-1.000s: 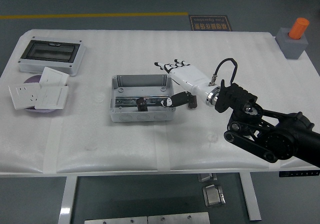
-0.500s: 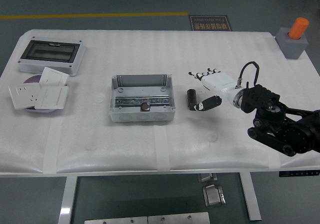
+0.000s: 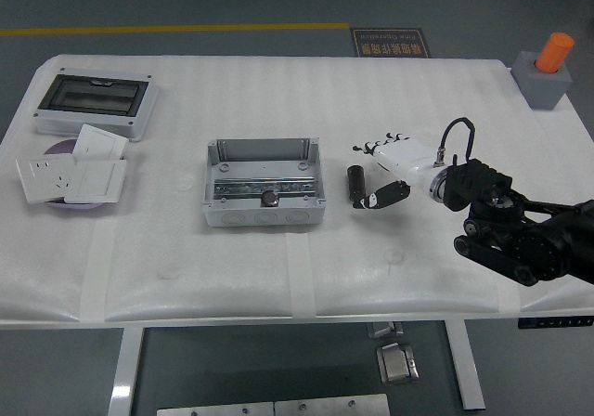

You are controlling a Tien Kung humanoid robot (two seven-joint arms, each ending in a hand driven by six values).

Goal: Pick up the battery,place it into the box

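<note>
Right of the box, on the bare table, lay a dark cylinder, the battery, with its long axis running roughly away from me. My right hand sat just beside it on the far-right side, fingers spread and thumb hooked low near the battery's near end. Nothing was in the grasp. I couldn't tell for certain if the thumb tip touched the battery; it looked just short of it. Left arm wasn't visible.

Inside the box I saw a second small dark round part sitting on the metal rail near the front wall. My read: likely another battery already in there, but too small to confirm.

Judgement on the step: this was the reach-and-grasp for the battery on the table. To do it cleanly I'd have wanted the fingers over the far side of the cylinder and the thumb on the near side, pinching across its width, not along its length. It is round and would probably roll toward the box if nudged from one side only, so close both sides together. Lift clear of the box wall before translating left, then release low over the open interior, away from the rail part.
</note>
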